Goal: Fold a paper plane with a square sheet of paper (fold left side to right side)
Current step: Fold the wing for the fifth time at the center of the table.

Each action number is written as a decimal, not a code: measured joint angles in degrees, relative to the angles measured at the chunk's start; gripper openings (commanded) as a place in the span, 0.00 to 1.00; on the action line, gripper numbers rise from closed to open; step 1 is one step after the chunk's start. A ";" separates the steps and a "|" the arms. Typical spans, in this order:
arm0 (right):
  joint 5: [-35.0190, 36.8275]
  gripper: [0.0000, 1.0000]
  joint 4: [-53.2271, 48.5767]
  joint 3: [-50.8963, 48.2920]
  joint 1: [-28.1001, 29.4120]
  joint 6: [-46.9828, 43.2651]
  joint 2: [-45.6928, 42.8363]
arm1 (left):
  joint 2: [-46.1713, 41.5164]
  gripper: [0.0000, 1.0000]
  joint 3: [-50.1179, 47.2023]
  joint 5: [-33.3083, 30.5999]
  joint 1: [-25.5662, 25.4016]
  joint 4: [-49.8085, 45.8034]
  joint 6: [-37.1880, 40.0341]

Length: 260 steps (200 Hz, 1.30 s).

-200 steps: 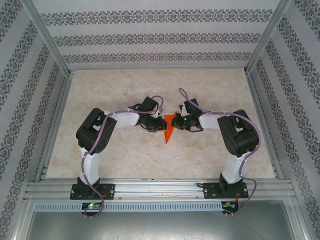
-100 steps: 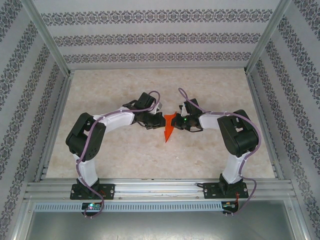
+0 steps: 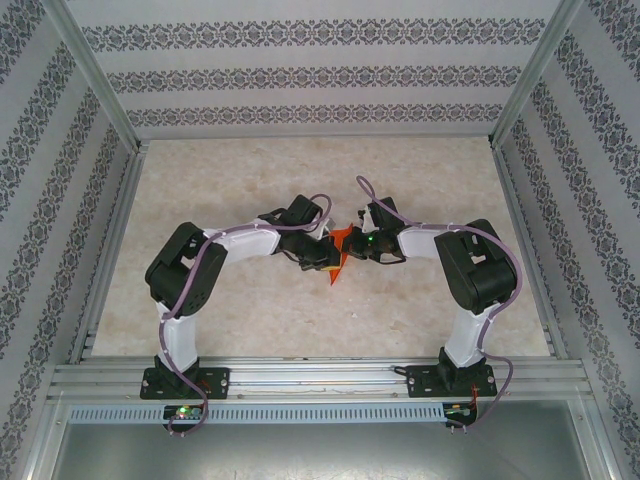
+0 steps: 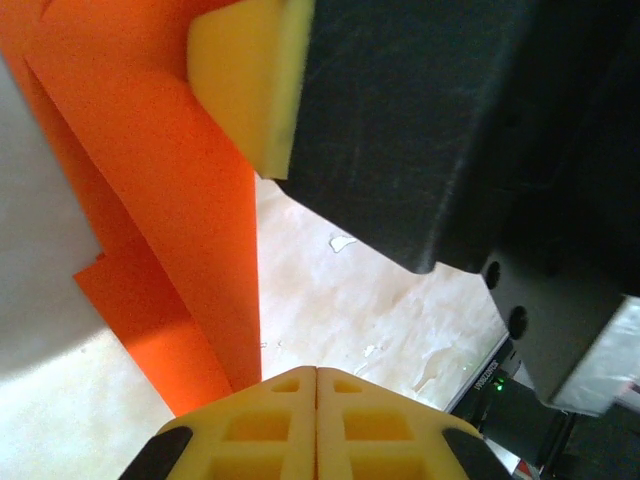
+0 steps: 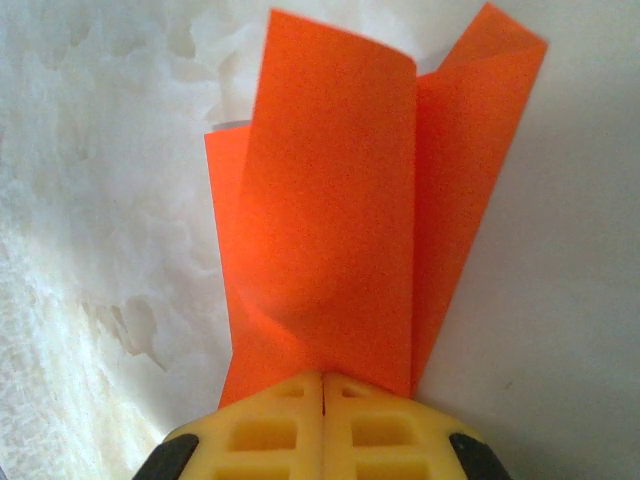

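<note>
**Left hand [image 3: 326, 256] shut and in over the fold**

My left hand has gone from partly open a second ago to fully closed. In its own wrist view the two yellow pads [image 4: 250, 430] sit flush, with no gap at the seam. In the same second it backed off to the left and then came in over the orange sheet [image 3: 340, 238], which it now half covers in the overhead view.

From the left wrist, a long folded edge of the orange sheet [image 4: 170, 200] runs down to just beside that seam. I cannot tell whether any paper is caught between the pads or whether they closed next to it.

My right hand [image 5: 323, 385] has not let go. It is clamped on the near end of the sheet, and two flaps rise from its pads, lifted off the surface [image 3: 250, 320]. The sheet is at the middle of the surface, between the two hands, already creased into narrow layers.

I read this as the left-to-right fold under way: the right hand anchors and the left carries or presses a flap. The risk is that the left hand has no paper in its grip.
</note>
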 measured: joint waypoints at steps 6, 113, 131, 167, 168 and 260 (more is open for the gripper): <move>0.00 0.00 -0.02 0.02 0.00 -0.02 0.00 | 0.20 0.08 0.00 0.09 -0.02 0.04 -0.13; -1.01 0.00 -0.46 0.68 0.02 -0.04 0.59 | 3.08 0.08 -1.88 1.44 -0.04 2.95 -1.68; -1.09 0.00 -0.46 0.72 0.02 -0.04 0.66 | 3.13 0.07 -2.10 1.49 -0.04 3.17 -1.95; -1.18 0.00 -0.46 0.74 0.02 -0.04 0.66 | 3.13 0.07 -2.75 1.40 -0.11 3.58 -2.10; -1.18 0.00 -0.44 0.74 0.02 -0.04 0.66 | 3.13 0.07 -2.78 1.38 -0.11 3.61 -2.10; -1.20 0.00 -4.87 3.06 0.11 -0.52 0.63 | 4.13 0.07 -2.95 0.31 -0.72 3.41 -2.03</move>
